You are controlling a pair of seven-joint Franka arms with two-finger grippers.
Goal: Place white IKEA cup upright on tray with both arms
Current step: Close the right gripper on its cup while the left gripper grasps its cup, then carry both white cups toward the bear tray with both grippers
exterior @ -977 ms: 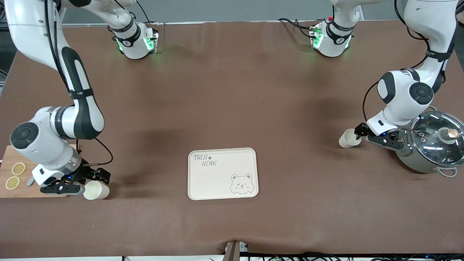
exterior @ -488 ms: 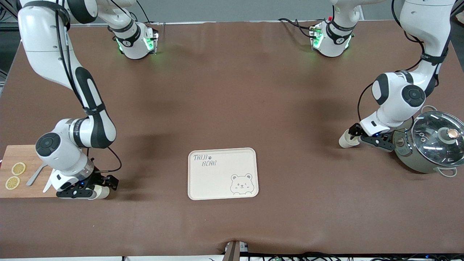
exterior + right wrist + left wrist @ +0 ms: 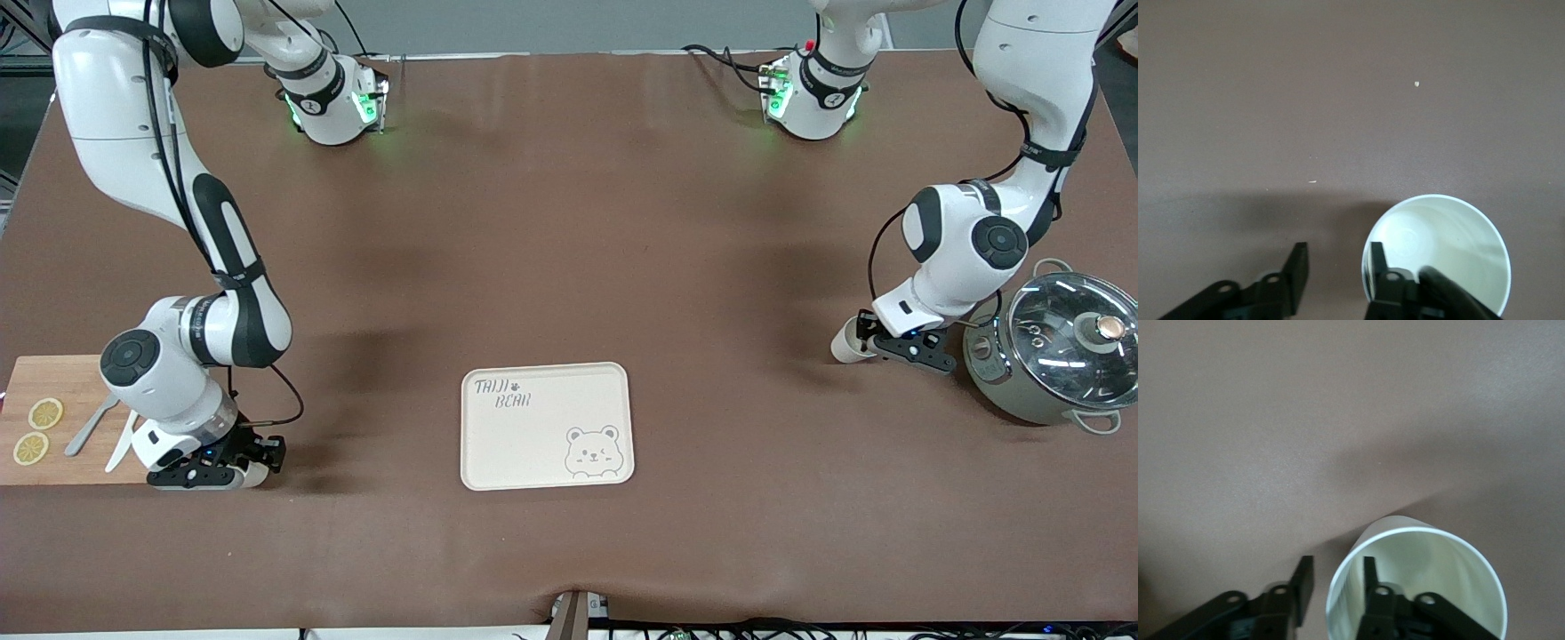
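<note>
Since half a second ago, both grippers have pushed farther onto their cups, and the cup by the board is now largely covered in the front view.

The right gripper (image 3: 252, 455) sits low above the bench surface, at the right arm's end and just beside the wooden board (image 3: 44, 378). Its fingers are apart and straddle the wall of the cup by the board (image 3: 255, 476). The right wrist view shows one finger inside the mouth of that cup (image 3: 1451, 247) and the other outside it, with the right gripper (image 3: 1337, 250) not yet pinched on the wall.

The left gripper (image 3: 867, 342) is low at the left arm's end, beside the lidded pot (image 3: 1058, 347). Its fingers are likewise apart around the rim of the cup (image 3: 842, 348) by the pot. In the left wrist view the left gripper (image 3: 1335, 563) has one finger inside that cup (image 3: 1431, 567) and one outside.

The tray (image 3: 533, 444) has not moved. It lies bare between the two arms, well apart from both cups and nearer the front camera than the cup by the pot. Open brown bench (image 3: 569, 222) surrounds it on every edge. The board's corner crowds the right gripper, and the pot stands close to the left one.
</note>
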